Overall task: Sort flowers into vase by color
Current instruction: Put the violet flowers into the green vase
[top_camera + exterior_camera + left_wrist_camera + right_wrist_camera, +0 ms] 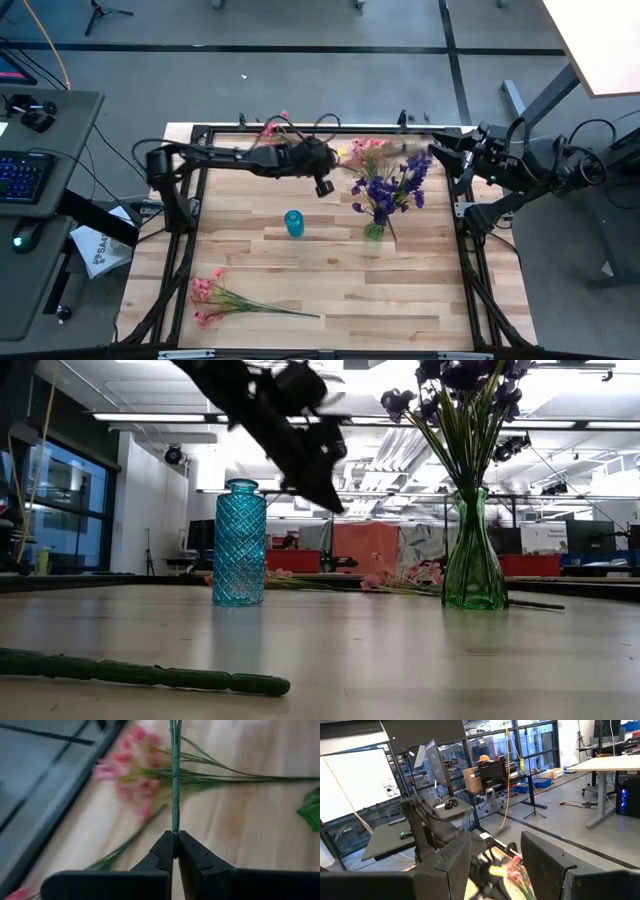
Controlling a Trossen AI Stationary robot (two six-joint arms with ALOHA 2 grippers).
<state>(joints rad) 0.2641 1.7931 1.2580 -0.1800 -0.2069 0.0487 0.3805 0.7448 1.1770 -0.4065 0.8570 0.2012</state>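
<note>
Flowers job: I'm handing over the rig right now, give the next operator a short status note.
Left tool: shut on a green stem, over the far middle of the table.
Right tool: open, empty, parked at the far right edge.
Purple flowers stand in the green vase.
Blue vase is empty.
Pink flowers: two bunches at the far edge, one at the near left.
Left to do: get the pinks into the blue vase.
</note>
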